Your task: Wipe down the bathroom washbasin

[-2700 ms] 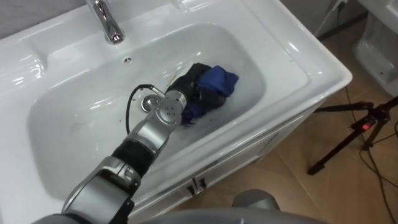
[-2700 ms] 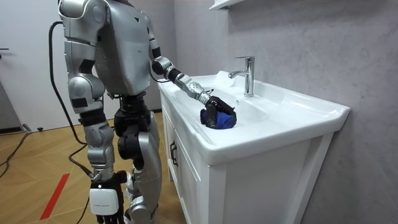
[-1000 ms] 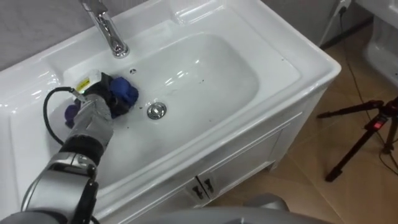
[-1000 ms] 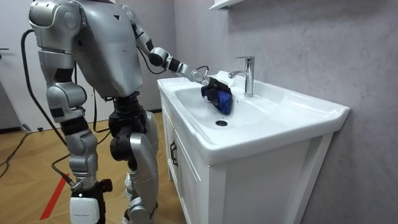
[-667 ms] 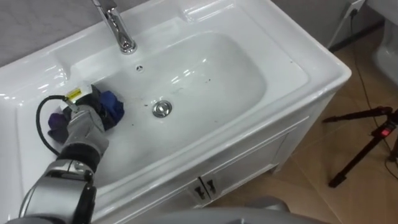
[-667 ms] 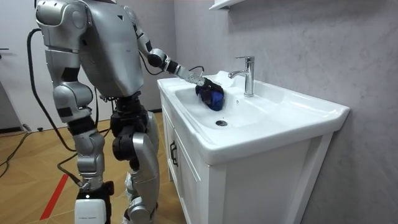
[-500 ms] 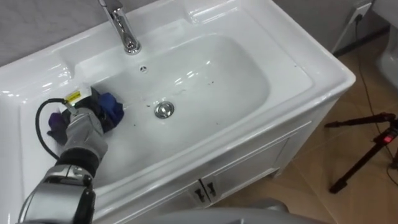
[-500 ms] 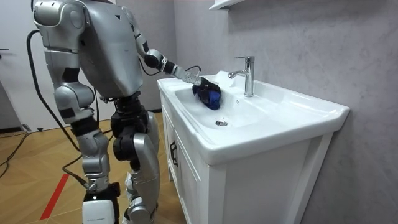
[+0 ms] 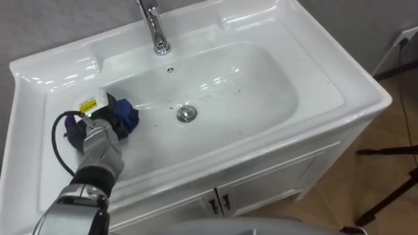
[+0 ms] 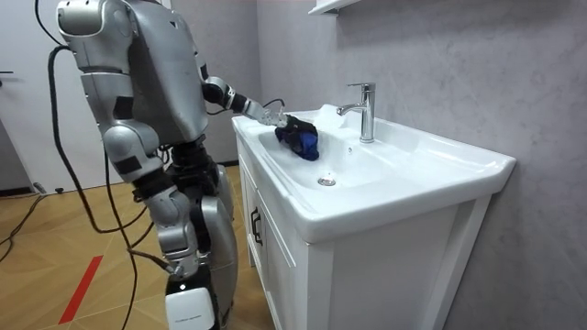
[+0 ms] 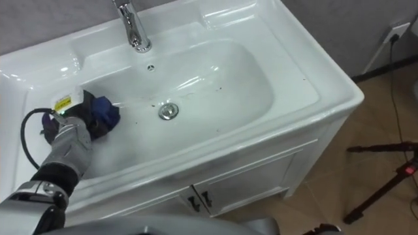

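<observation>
The white basin (image 9: 326, 78) has a chrome tap (image 9: 154, 27) at its back and a drain (image 9: 187, 113) in the middle of the bowl. My left hand (image 9: 98, 136) reaches in from the lower left, shut on a bunched blue and dark cloth (image 9: 125, 117). It presses the cloth against the left slope of the bowl, left of the drain. In the room view the cloth (image 10: 301, 137) sits at the bowl's far end under the hand (image 10: 275, 117). My right hand (image 10: 191, 301) hangs low by my leg at the picture's bottom edge.
I stand at the front left corner of the vanity. Its white cabinet doors with small handles (image 9: 219, 203) are below the basin. On the wooden floor to the right stand black tripod legs (image 9: 392, 190). A wall socket (image 9: 409, 32) is at the far right.
The left hand swept the cloth from right of the drain to the bowl's left end, where it has stayed for the last second. The eye view has shifted and my body has moved sideways.
</observation>
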Controlling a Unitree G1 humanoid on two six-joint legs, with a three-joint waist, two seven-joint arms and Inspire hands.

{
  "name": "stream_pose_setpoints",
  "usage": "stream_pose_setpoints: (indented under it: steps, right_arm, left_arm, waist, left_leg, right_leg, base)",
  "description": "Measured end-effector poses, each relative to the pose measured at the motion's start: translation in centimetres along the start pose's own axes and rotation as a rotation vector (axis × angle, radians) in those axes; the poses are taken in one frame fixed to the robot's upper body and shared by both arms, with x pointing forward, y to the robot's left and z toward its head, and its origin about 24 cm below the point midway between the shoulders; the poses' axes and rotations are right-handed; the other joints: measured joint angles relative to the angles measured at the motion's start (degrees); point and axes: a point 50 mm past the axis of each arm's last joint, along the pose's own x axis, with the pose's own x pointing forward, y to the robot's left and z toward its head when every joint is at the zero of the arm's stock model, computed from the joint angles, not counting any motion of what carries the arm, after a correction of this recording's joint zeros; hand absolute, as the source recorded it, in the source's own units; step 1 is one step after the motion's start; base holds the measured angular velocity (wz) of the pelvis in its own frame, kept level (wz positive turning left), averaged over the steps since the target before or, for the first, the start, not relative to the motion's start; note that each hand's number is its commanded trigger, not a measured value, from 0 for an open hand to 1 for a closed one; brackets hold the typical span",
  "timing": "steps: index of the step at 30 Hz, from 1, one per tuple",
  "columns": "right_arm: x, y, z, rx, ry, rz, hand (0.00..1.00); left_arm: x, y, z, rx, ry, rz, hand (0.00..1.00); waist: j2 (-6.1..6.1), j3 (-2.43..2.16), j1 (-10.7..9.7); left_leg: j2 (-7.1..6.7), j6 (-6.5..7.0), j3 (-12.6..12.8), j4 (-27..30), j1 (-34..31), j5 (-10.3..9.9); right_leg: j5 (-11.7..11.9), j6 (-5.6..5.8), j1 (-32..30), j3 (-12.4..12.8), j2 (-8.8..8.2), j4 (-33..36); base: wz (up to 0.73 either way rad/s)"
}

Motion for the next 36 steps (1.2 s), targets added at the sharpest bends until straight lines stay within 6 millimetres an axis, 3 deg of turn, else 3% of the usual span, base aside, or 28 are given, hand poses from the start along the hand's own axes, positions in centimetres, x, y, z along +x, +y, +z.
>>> stream_pose_setpoints:
  steps: [10,18,27,29,32,36]
  right_arm:
    - [-0.3,1.0,2.2,0.19,-0.079,0.108,0.0]
    - [-0.2,1.3,1.6,0.243,-0.066,0.136,0.0]
    - [-0.2,1.5,1.3,0.334,-0.056,0.154,0.0]
    - [-0.1,1.5,1.1,0.352,-0.047,0.154,0.0]
    - [-0.1,1.5,1.2,0.357,-0.052,0.161,0.0]
    - [-0.1,1.2,1.6,0.35,-0.063,0.16,0.0]
  left_arm:
    - [-0.2,-0.1,0.9,0.016,-0.04,-0.024,1.0]
    - [-0.4,-0.6,1.8,-0.101,-0.043,-0.081,1.0]
    - [-0.4,-0.8,2.7,-0.272,-0.043,-0.179,1.0]
    - [-0.4,-0.8,3.3,-0.314,-0.045,-0.203,1.0]
    - [-0.7,-1.2,3.9,-0.322,-0.061,-0.229,1.0]
    - [-1.0,-1.5,5.5,-0.379,-0.087,-0.272,1.0]
  waist:
    - [-1.38,0.29,0.6]
    - [-1.81,0.54,0.6]
    - [-1.9,0.7,-1.8]
    - [-1.49,0.9,-2.3]
    - [-0.81,0.77,-4.0]
    - [-0.19,0.93,-5.0]
  left_leg:
    - [-0.05,-0.01,-0.3,-0.1,0.9,0.0]
    - [-0.04,-0.01,-0.1,-0.2,1.0,0.0]
    - [-0.04,-0.02,0.4,-0.2,0.9,0.0]
    - [-0.04,-0.02,0.8,-0.2,0.8,0.0]
    - [-0.08,-0.02,1.1,-0.2,0.8,0.0]
    - [-0.05,-0.02,3.5,-0.2,0.7,0.0]
  right_leg:
    - [-0.2,-0.06,0.6,-0.5,-0.16,-1.1]
    - [-0.2,-0.08,1.4,-0.6,-0.16,-1.7]
    - [-0.2,-0.08,1.1,-0.4,-0.18,-1.9]
    - [-0.1,-0.05,0.7,0.4,-0.07,-1.8]
    - [-0.1,-0.04,0.4,1.4,0.02,-1.7]
    - [0.3,0.04,-1.0,2.9,0.16,-1.4]
  base:
    - [0.02]
    - [0.01]
    - [0.0]
    - [-0.14]
    - [-0.13]
    - [-0.28]
